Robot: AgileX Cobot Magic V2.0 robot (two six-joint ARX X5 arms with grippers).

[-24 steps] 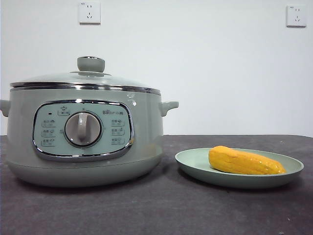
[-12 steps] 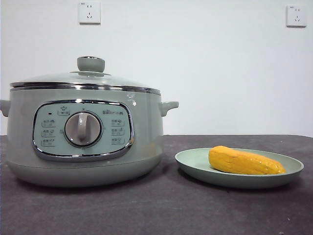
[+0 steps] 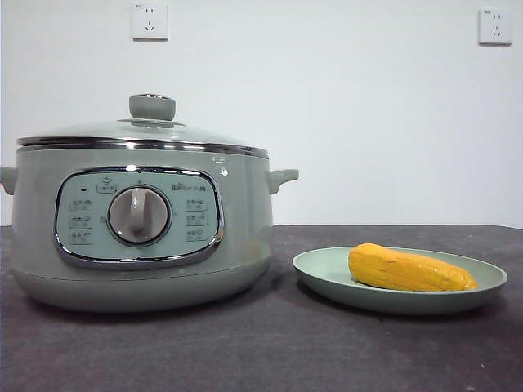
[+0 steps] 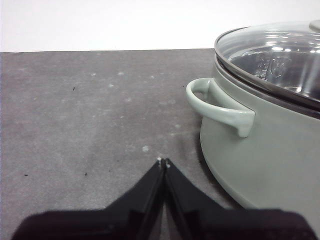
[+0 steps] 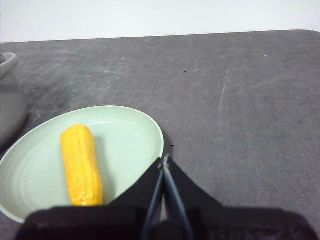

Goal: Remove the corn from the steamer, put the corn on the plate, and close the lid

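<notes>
Corn (image 3: 411, 270) was lying flat on its side on the plate (image 3: 327, 265), which made sense: a tapered cob like that won't stand, and the low rim looked like enough to stop it rolling off onto the table (image 3: 270, 351). In my right wrist view it sat near the middle of the plate, nothing touching it.

The plate was parked just beside the pot (image 3: 139, 224), near but not touching, so I'd guess the carry over was short. The lid (image 3: 143, 131) was seated on the pot's chrome rim, knob up and level, and through the glass in my left wrist view I saw no corn inside. So by my read the whole job was done: corn out, plated, lid closed.

As for my arms, both were pulled back and low. My left gripper (image 4: 163, 161) hung over bare table near the pot's side handle (image 4: 220, 106), jaws pressed together and pinching nothing. My right gripper (image 5: 163, 159) sat near the plate's rim, beside the corn, with its jaws pressed together and empty too. Neither one showed in the front view at all, so I'd call that a waiting pose, clear of everything.
</notes>
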